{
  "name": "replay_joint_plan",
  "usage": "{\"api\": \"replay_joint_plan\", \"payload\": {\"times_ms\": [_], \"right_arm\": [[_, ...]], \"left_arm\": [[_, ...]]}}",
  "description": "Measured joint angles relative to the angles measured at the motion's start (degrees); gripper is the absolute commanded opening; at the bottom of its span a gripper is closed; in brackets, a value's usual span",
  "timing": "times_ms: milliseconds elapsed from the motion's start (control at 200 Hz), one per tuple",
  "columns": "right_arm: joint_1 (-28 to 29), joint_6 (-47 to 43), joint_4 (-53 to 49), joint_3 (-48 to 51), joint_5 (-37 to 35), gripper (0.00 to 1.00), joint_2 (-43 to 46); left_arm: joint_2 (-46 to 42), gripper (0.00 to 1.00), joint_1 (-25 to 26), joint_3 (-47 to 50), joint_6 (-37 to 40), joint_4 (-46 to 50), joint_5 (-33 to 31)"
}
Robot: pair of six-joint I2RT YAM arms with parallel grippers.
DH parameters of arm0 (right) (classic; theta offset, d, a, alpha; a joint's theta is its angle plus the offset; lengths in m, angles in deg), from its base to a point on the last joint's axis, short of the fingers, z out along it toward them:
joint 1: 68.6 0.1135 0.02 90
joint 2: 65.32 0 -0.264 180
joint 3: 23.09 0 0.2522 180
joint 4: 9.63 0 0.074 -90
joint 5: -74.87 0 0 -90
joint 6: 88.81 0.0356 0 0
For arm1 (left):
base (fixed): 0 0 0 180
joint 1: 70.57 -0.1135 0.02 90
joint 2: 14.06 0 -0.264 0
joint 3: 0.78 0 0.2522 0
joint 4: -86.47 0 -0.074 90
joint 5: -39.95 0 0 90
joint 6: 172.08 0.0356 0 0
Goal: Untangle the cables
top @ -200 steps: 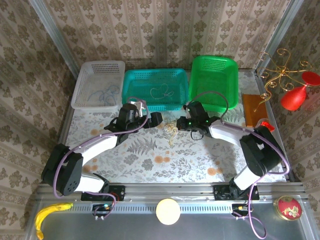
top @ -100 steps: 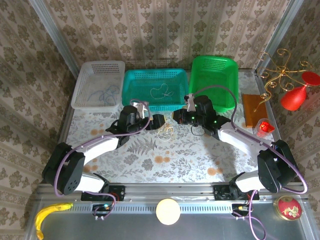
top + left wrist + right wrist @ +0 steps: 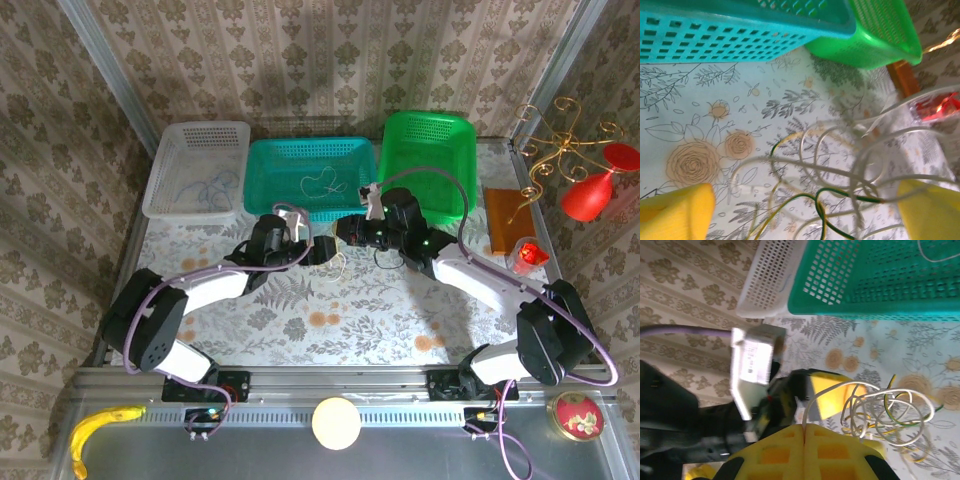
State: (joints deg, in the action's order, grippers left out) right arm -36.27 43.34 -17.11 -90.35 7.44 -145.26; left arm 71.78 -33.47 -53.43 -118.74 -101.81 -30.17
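The cables (image 3: 840, 185), thin whitish loops plus a green-yellow strand, are bunched over the tablecloth (image 3: 690, 100) by the teal basket (image 3: 740, 30), one loop pinched in the closed right gripper (image 3: 805, 432). The left gripper (image 3: 802, 210) is spread wide around them, empty. Light, springy stuff is expected, best taken by one free loop.

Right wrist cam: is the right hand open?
No, the right hand has its yellow fingers pressed flat together, pinching a strand of the cables.
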Motion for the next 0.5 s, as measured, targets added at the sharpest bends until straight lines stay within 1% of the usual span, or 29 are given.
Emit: {"api": "replay_joint_plan", "payload": {"times_ms": [30,170,225,250,285,500], "right_arm": [[0.0,0.3,0.0,-0.5,0.3,0.00,0.3],[0.1,1.9,0.0,-3.7,1.8,0.00,2.9],[0.1,2.5,0.5,-4.9,2.2,0.00,4.3],[0.1,2.8,0.9,-5.3,2.4,0.00,5.0],[0.1,3.1,1.4,-5.7,2.4,0.00,6.0],[-0.2,5.1,3.4,-5.9,2.9,0.00,9.7]], "left_arm": [[0.4,0.67,0.0,-0.3,0.4,0.2,0.0],[1.8,0.38,-0.2,-0.8,1.5,0.5,0.5],[2.2,0.22,-0.7,-0.7,1.1,0.5,0.9],[2.3,0.17,-1.0,-0.4,1.0,0.1,1.2],[2.3,0.13,-1.6,0.1,1.0,-0.1,1.3],[1.9,0.03,-6.0,4.6,0.9,-0.7,1.8]]}}
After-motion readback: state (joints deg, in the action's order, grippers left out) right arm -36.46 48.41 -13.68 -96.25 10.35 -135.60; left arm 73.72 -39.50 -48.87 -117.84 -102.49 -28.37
